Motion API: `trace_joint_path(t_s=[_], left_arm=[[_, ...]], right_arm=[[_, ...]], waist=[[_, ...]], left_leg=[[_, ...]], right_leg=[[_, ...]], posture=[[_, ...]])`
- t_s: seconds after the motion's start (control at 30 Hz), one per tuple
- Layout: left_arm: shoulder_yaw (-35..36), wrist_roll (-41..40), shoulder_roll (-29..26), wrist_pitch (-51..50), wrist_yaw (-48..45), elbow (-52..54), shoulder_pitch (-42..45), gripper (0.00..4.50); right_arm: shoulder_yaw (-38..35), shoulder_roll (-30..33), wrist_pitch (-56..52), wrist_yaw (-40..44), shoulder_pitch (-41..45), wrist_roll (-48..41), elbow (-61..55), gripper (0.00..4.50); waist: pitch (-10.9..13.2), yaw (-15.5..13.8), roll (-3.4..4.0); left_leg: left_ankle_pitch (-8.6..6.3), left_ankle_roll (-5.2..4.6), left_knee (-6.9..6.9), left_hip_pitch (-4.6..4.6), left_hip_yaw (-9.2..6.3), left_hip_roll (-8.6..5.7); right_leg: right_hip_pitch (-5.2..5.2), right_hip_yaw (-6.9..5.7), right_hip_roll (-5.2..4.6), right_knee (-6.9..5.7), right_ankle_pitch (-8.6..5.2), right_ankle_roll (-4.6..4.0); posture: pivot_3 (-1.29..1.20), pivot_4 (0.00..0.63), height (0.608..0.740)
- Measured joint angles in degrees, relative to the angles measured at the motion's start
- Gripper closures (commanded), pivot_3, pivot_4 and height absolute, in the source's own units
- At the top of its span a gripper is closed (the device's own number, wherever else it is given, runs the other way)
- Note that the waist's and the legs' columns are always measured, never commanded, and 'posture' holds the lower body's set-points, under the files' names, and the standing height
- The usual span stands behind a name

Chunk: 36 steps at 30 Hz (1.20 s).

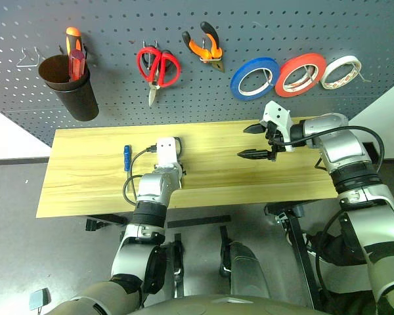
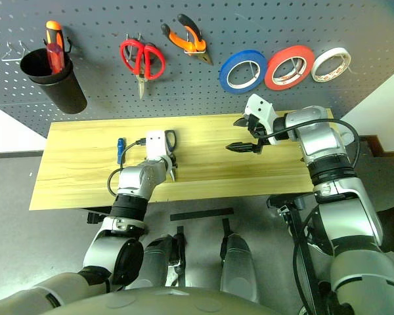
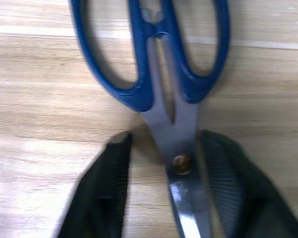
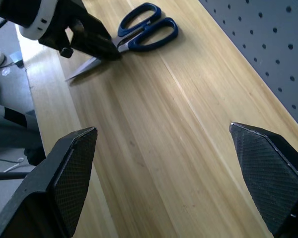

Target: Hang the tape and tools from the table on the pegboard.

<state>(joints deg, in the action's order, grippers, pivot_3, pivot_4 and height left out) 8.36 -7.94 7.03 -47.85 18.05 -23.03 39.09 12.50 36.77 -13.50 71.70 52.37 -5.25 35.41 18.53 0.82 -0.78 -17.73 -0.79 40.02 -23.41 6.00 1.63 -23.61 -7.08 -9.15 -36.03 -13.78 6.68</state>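
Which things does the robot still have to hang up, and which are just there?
Still to hang: blue-handled scissors, with the left claw around the blades; blue screwdriver.

Just there: red scissors, red tape, white tape, black cup.

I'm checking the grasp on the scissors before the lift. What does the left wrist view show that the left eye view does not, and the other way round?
The left wrist view shows the scissors' pivot screw sitting between the left gripper's two black fingers, which flank the blades; the scissors lie flat on the table.

The left eye view shows the pegboard with pliers and the blue tape hung, the blue-handled screwdriver lying on the table, and the right gripper open above the table.

Both show the left gripper at the scissors on the wooden tabletop.
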Motion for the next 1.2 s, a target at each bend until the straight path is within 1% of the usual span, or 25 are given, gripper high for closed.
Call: trace_joint_path(t_s=[0.03, 0.07, 0.23, 0.33, 0.47, 0.53, 0.67, 0.8, 0.87, 0.97, 1.03, 1.1, 1.2], left_arm=[[0.3, 0.0, 0.0, -0.1, 0.1, 0.1, 0.0, 3.55], [0.5, 0.0, 0.1, -0.1, 0.1, 0.3, -0.1, 3.76], [1.0, 0.0, -0.1, -0.2, 0.2, 0.6, -0.1, 3.77], [1.1, 0.0, -0.5, -0.4, -0.4, 0.7, -0.1, 3.77], [-0.3, -0.4, -3.0, -2.9, -5.3, 4.9, -2.6, 3.77], [-2.6, -1.3, -5.5, -4.0, -10.1, 9.4, -5.5, 3.77], [-9.4, -1.3, -13.5, -4.0, -19.7, 18.7, -9.5, 3.77], [-10.2, -2.3, -19.5, -2.6, -27.0, 28.0, -12.7, 3.77], [-10.7, -2.7, -22.6, -0.8, -30.3, 32.9, -15.7, 3.77], [-12.2, -2.6, -30.0, 2.7, -35.8, 40.4, -21.1, 3.77], [-11.6, -2.6, -32.4, 4.4, -37.6, 44.4, -23.8, 3.77], [-10.8, -2.7, -33.8, 6.5, -39.0, 48.0, -25.9, 3.77], [-8.5, -4.5, -33.5, 11.0, -41.1, 51.4, -28.2, 3.77]], right_arm=[[0.0, 0.0, 0.0, 0.1, 0.1, 0.0, 0.0, 0.0], [-0.2, 0.0, -0.1, 0.3, 0.1, -0.1, 0.1, 0.0], [-1.5, 0.0, -0.3, 0.9, 0.8, -0.2, 1.2, 0.0], [-2.3, -0.2, -0.1, 2.3, 1.2, -0.9, 2.1, 0.0], [-3.8, -0.5, 0.3, 4.6, 1.3, -2.7, 2.6, 0.0], [-4.4, -0.2, 0.2, 6.5, 1.3, -3.8, 2.2, 0.0], [-4.7, -0.1, -2.2, 8.7, 1.3, -5.1, -0.4, 0.0], [-5.7, 0.7, -7.0, 11.0, 1.3, -7.7, -5.0, 0.0], [-6.5, 0.7, -8.5, 11.7, 1.3, -9.3, -7.0, 0.0], [-8.1, 1.2, -10.3, 12.5, 1.3, -11.5, -9.6, 0.0], [-8.8, 1.9, -10.9, 12.8, 1.3, -12.4, -11.1, 0.0], [-9.3, 2.0, -11.0, 12.9, 1.3, -13.2, -12.4, 0.0], [-9.9, 2.0, -11.3, 12.8, 1.1, -14.6, -13.8, 0.0]], waist=[[0.0, 0.0, 0.0], [0.0, 0.0, 0.0], [0.0, 0.0, 0.0], [0.0, 0.0, 0.0], [0.0, 0.1, -0.01], [0.0, 0.2, -0.01], [0.0, 0.1, 0.0], [0.0, -0.1, 0.02], [0.0, -0.1, 0.03], [-0.1, -0.2, 0.09], [-0.2, -0.2, 0.08], [-0.3, -0.3, 0.08], [-0.5, -0.5, 0.11]], left_leg=[[0.0, 0.0, 0.0, 0.0, 0.0, 0.0], [0.0, 0.0, 0.0, 0.0, 0.0, 0.0], [0.0, 0.0, -0.01, 0.0, 0.0, 0.0], [0.0, 0.0, -0.02, 0.0, 0.0, 0.01], [0.0, 0.01, -0.05, -0.04, 0.02, 0.01], [0.0, 0.02, -0.08, -0.1, 0.04, 0.03], [0.01, 0.05, -0.07, -0.14, 0.04, 0.04], [0.01, 0.05, -0.05, -0.19, 0.02, 0.04], [0.01, 0.05, -0.06, -0.21, 0.02, 0.04], [0.01, 0.06, -0.07, -0.32, 0.03, 0.04], [0.02, 0.07, -0.03, -0.46, 0.02, 0.04], [0.02, 0.06, 0.01, -0.61, 0.02, 0.01], [0.02, 0.06, 0.06, -0.81, 0.04, 0.0]], right_leg=[[0.0, 0.0, 0.0, 0.0, 0.0, 0.0], [0.0, 0.0, 0.0, 0.0, 0.0, 0.0], [0.0, -0.01, 0.0, 0.01, 0.0, 0.0], [0.0, -0.01, 0.01, 0.01, 0.0, 0.0], [-0.06, -0.01, 0.01, 0.02, 0.0, 0.0], [-0.15, -0.01, 0.03, 0.02, 0.0, 0.0], [-0.18, -0.01, 0.05, 0.01, 0.0, 0.0], [-0.19, -0.03, 0.03, 0.04, 0.0, 0.0], [-0.2, -0.03, 0.03, 0.06, 0.0, 0.0], [-0.31, -0.07, 0.04, 0.06, 0.0, 0.0], [-0.39, -0.08, 0.04, 0.06, 0.0, 0.0], [-0.49, -0.08, 0.02, 0.06, 0.01, 0.0], [-0.62, -0.16, 0.03, 0.05, 0.02, 0.0]], posture=[[-0.08, 0.354, 0.74], [-0.08, 0.353, 0.74], [-0.08, 0.356, 0.74], [-0.07, 0.341, 0.74], [-0.07, 0.32, 0.74], [-0.06, 0.311, 0.74], [-0.05, 0.291, 0.74], [-0.03, 0.26, 0.74], [-0.03, 0.243, 0.74], [-0.01, 0.214, 0.74], [-0.01, 0.199, 0.74], [0.0, 0.185, 0.74], [0.0, 0.172, 0.74]])
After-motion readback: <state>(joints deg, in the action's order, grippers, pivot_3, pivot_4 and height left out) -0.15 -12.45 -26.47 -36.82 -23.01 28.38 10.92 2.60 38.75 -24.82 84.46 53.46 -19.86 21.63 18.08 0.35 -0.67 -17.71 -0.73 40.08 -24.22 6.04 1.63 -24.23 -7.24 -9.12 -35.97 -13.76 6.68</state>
